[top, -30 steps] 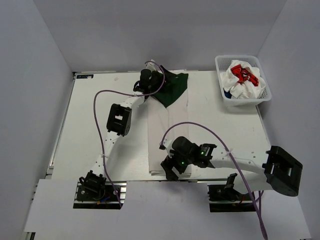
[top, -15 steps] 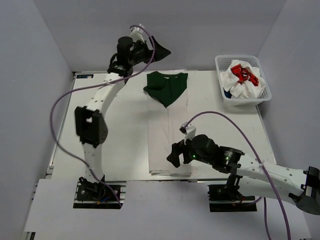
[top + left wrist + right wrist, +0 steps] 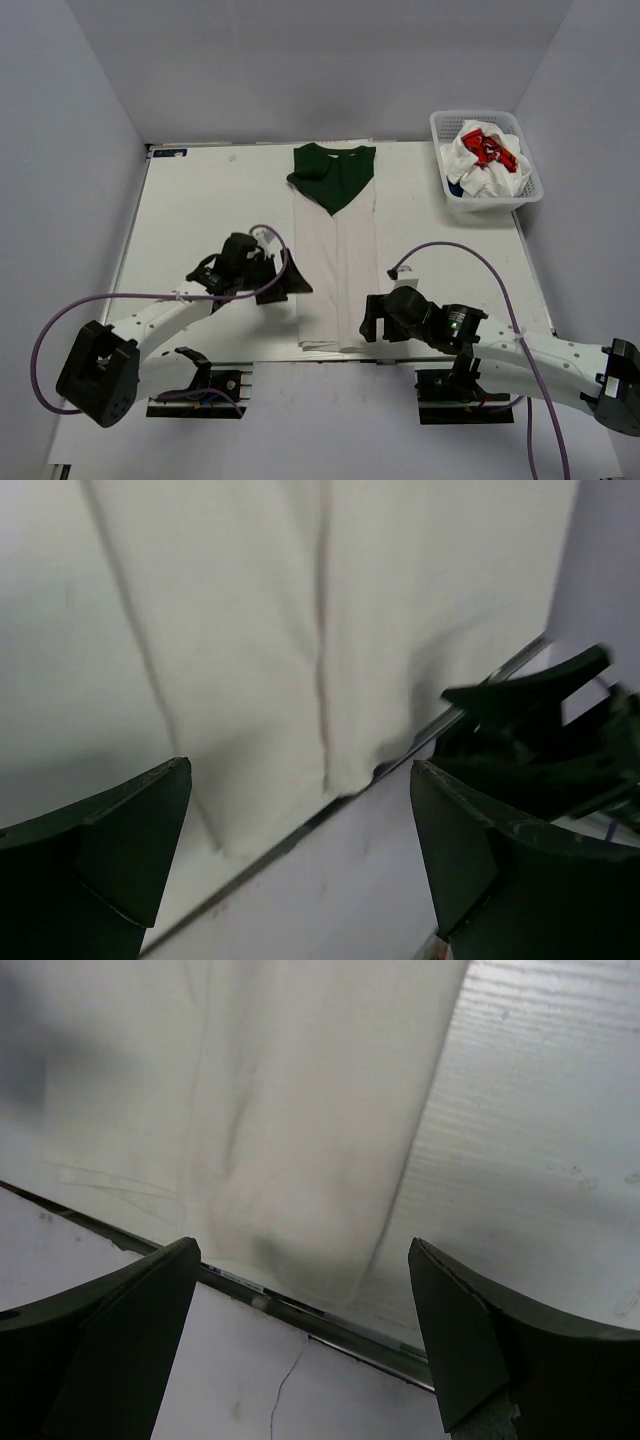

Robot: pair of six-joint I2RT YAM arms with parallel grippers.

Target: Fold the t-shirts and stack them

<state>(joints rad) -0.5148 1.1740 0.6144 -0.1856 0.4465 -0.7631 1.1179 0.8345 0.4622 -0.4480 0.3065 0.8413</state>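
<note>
T-shirt (image 3: 337, 262) — soft white cloth; long folded strip.

1. A white table (image 3: 200, 210) fills the middle of the overhead view, its top flat and matte.
2. Seen close from the right wrist, that top shows fine parallel ribs (much like corrugated plastic sheet).
3. A thin metal strip (image 3: 340, 1338) runs along the table's near edge.
4. A white front sheet (image 3: 330, 425) lies just beyond that edge.
5. A plain pale grey back wall (image 3: 320, 60), left wall (image 3: 60, 180) and right wall (image 3: 595, 200) enclose three sides.
6. The light is soft and even, with faint shadows.
</note>
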